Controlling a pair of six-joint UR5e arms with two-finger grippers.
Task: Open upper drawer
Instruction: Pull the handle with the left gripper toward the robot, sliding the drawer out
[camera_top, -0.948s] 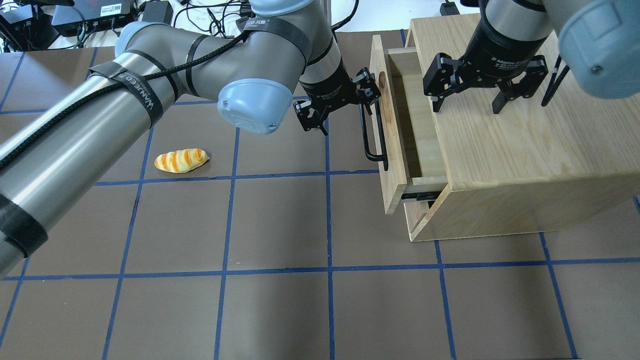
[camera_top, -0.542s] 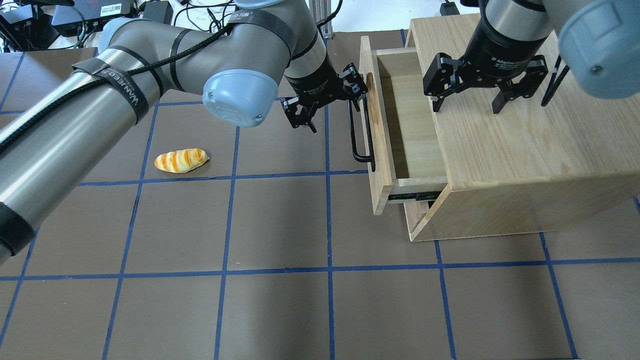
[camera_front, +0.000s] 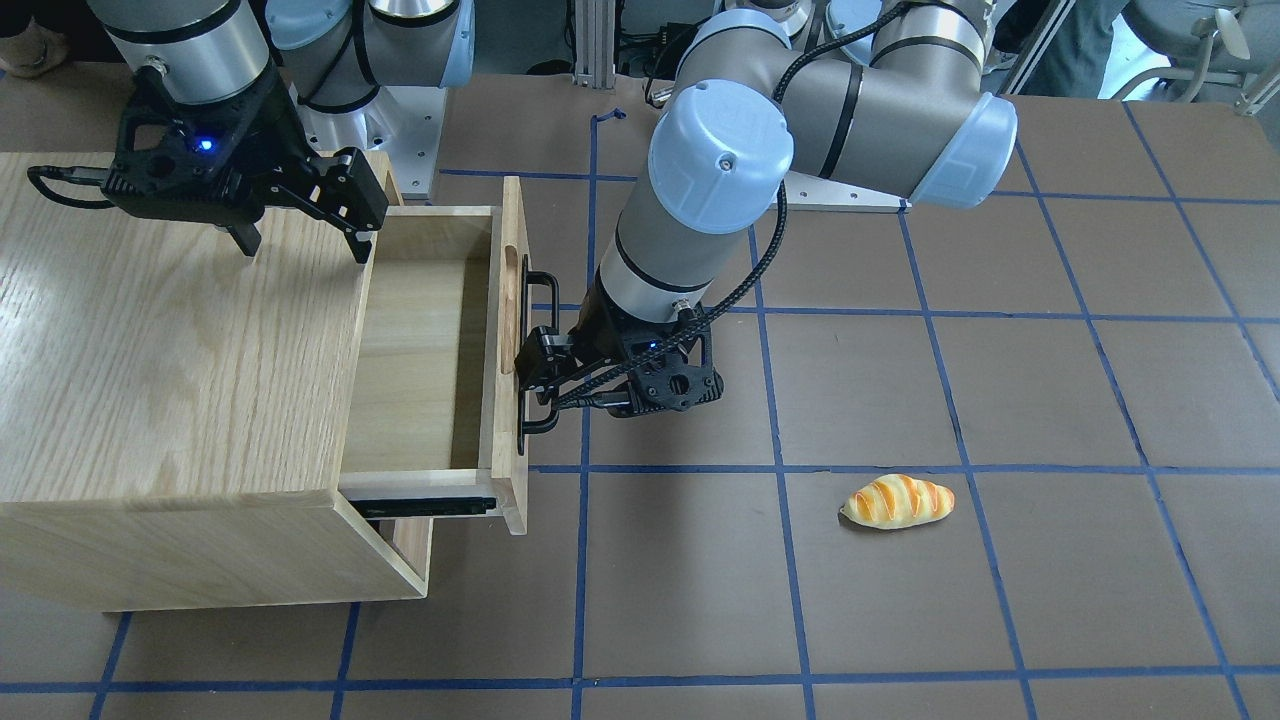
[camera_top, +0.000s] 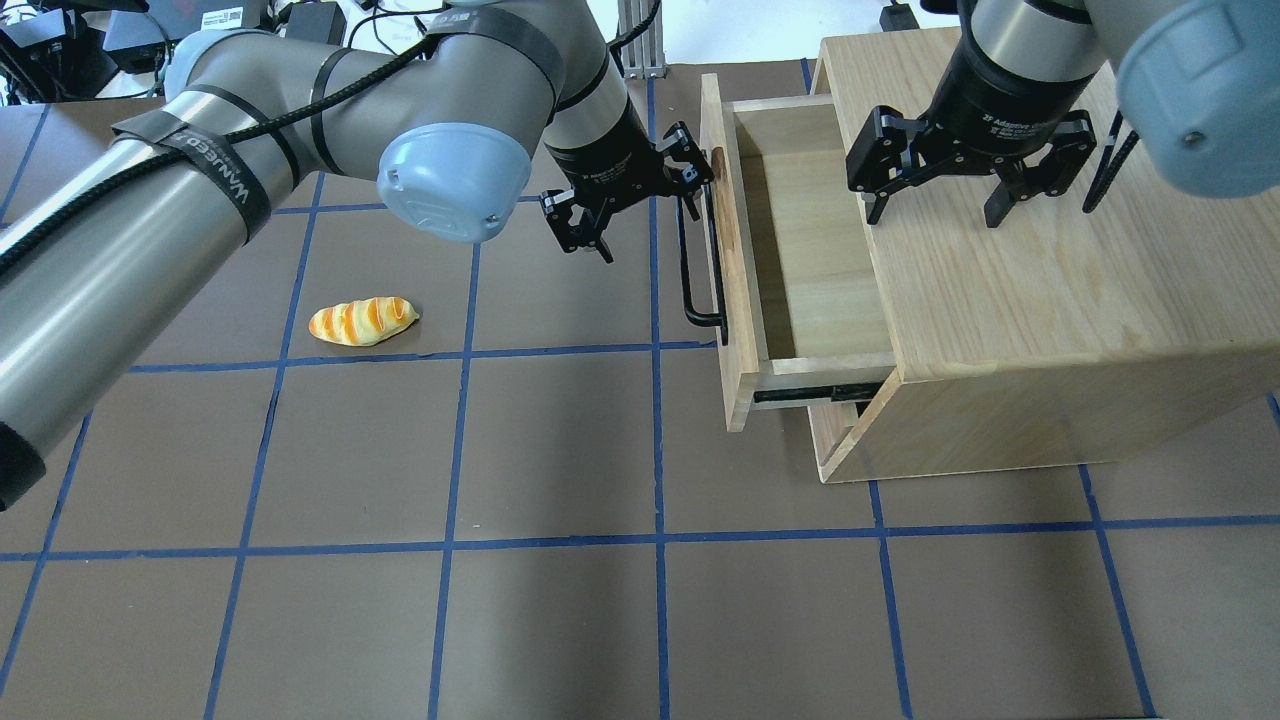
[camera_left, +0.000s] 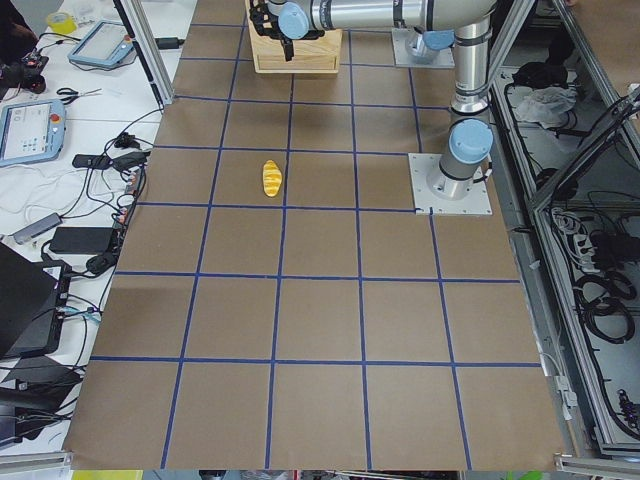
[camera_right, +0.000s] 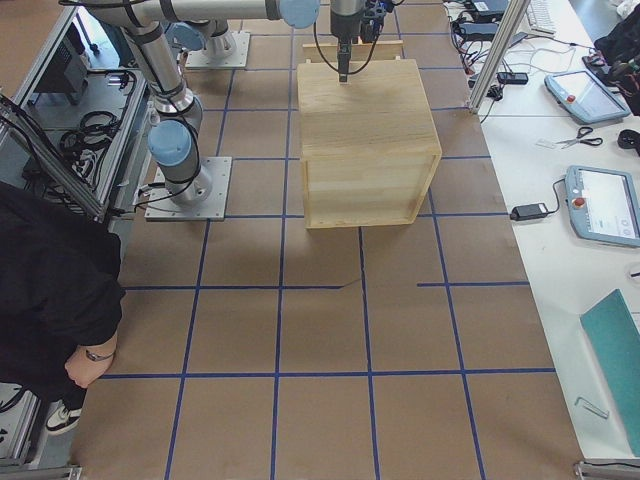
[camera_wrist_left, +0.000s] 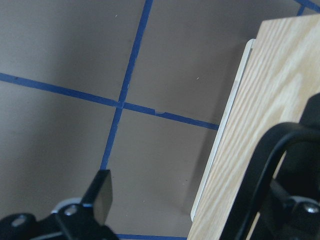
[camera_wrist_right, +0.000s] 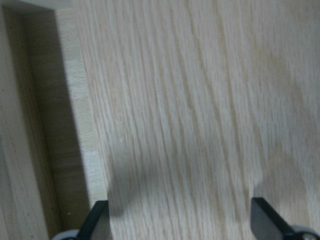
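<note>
**Drawer slides out wide**

The left gripper (camera_top: 648, 235) pulls toward nine o'clock in the overhead view. Its fingers are spread, and one seems hooked behind the black handle (camera_top: 688, 268) rather than pinching it. The upper drawer (camera_top: 820, 270) comes along. Against the earlier frames its front panel stands slightly farther out from the cabinet (camera_top: 1050, 280). The slide rail (camera_top: 815, 394) is exposed at the six o'clock side. The task looks nearly done, perhaps already done. The right gripper (camera_top: 933, 205) has not budged, fingers spread over the cabinet top; whether they touch it cannot be told. The bread roll (camera_top: 362, 321) lies well apart at nine o'clock.
</note>
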